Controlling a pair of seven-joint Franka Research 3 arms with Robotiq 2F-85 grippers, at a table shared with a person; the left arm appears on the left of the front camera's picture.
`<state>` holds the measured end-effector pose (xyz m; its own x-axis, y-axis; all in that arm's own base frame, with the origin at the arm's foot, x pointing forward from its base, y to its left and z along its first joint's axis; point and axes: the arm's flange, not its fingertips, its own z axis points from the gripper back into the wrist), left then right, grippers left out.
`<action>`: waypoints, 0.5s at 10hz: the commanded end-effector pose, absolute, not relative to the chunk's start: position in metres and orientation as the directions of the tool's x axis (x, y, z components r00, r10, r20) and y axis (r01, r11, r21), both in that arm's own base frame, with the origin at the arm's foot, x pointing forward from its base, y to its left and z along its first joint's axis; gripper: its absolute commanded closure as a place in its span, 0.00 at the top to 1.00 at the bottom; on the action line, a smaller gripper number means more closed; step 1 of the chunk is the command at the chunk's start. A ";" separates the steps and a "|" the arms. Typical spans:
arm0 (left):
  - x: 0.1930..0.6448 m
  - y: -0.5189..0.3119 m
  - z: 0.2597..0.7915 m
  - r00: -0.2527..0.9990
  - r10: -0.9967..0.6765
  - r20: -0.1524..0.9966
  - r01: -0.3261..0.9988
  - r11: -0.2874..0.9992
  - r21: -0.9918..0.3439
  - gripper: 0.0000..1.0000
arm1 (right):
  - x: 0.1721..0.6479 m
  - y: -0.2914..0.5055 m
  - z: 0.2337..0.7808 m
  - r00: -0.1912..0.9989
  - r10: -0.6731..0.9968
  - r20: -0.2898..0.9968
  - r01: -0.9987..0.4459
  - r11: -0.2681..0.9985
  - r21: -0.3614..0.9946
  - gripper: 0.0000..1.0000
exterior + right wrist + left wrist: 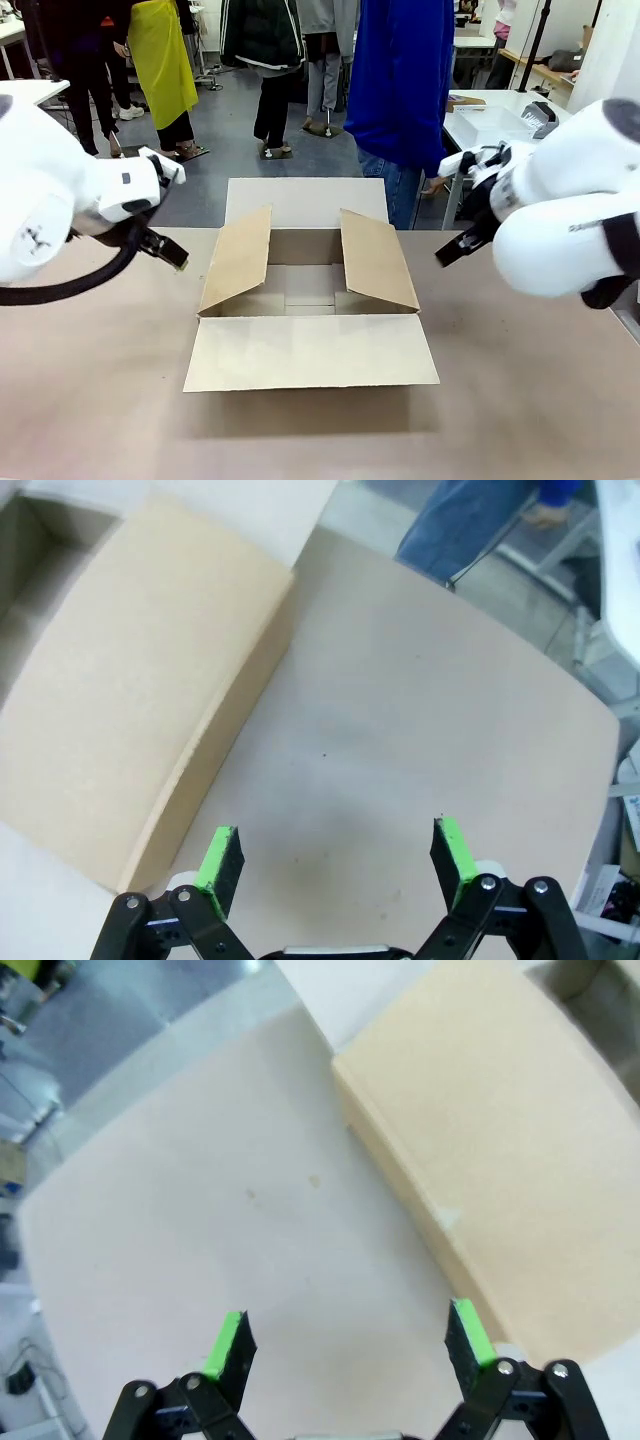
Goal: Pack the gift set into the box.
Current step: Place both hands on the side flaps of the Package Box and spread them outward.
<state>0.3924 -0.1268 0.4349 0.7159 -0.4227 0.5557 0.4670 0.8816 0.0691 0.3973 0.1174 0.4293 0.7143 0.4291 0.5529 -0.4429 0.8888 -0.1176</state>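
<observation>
The box is a brown cardboard carton standing open at the table's middle, its four flaps spread and its inside bare. The gift set is out of view. My left gripper hovers left of the box; in the left wrist view it is open over bare table beside the box's left flap. My right gripper hangs right of the box; the right wrist view shows it open above the table next to the right flap. Neither holds anything.
A person in a blue top stands at the far edge behind the box, jeans visible. The beige table spreads wide on both sides. A white side table stands at the far right.
</observation>
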 end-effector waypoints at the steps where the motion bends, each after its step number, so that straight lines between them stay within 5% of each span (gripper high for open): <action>1: 0.322 -0.089 0.462 0.698 -0.299 0.650 0.497 0.856 -0.141 1.00 | 0.367 0.089 0.475 0.741 0.245 0.625 -0.386 0.917 0.098 1.00; 3: 0.290 -0.038 0.487 0.640 -0.214 0.738 0.598 0.741 -0.304 1.00 | 0.338 0.024 0.523 0.790 -0.003 0.613 -0.385 0.776 0.500 1.00; 5: 0.273 0.036 0.484 0.674 -0.040 0.738 0.642 0.526 -0.558 1.00 | 0.311 -0.059 0.540 0.791 -0.256 0.555 -0.343 0.566 0.750 1.00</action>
<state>0.3350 -0.0160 0.5497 0.6260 -0.1112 0.7718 0.6432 0.6332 -0.4305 0.3250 -0.0122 0.5488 0.7837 -0.0871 0.6150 -0.3791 0.7173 0.5846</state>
